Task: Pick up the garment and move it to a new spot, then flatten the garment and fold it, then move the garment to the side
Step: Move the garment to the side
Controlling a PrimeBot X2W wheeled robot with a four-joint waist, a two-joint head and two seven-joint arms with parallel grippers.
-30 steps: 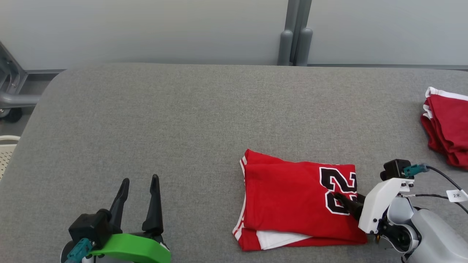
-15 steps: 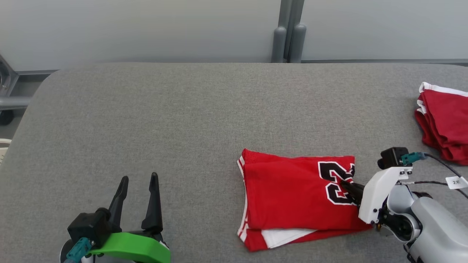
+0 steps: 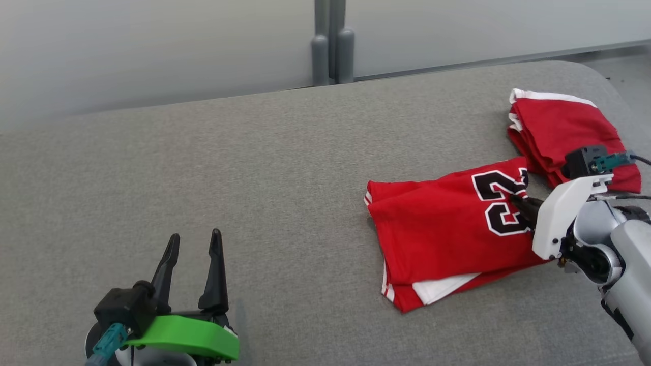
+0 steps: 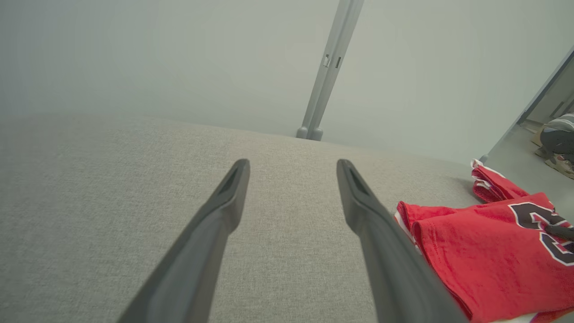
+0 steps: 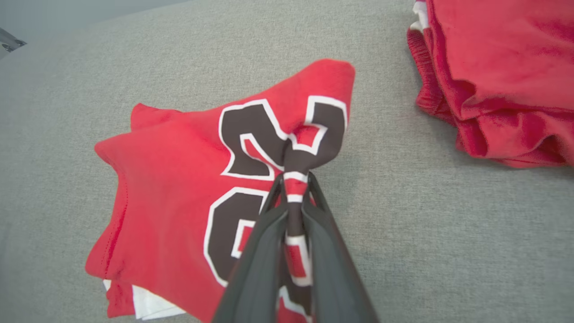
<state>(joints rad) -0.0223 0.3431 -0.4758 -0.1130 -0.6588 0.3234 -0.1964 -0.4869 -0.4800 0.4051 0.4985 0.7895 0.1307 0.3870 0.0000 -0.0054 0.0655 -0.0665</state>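
The garment [image 3: 447,234] is a folded red jersey with a black-and-white number, lying on the grey table [image 3: 203,152] right of centre. My right gripper [image 3: 520,204] is shut on its right edge, over the number. In the right wrist view the right gripper [image 5: 294,181] pinches a bunched fold of the garment [image 5: 179,179], which is lifted slightly there. My left gripper [image 3: 194,241] rests open at the lower left, well away from the cloth. In the left wrist view the left gripper [image 4: 292,168] holds nothing, and the garment [image 4: 475,251] lies to its right.
A second red garment pile [image 3: 564,132] sits at the table's far right corner, just beyond the held jersey's corner; this pile [image 5: 502,80] also appears in the right wrist view. A grey post [image 3: 330,51] stands behind the table. The table's rounded right edge is close.
My right gripper has shut on the garment's right edge and dragged it toward the red pile. The head camera has turned right. The left gripper has shifted a little and stayed open.
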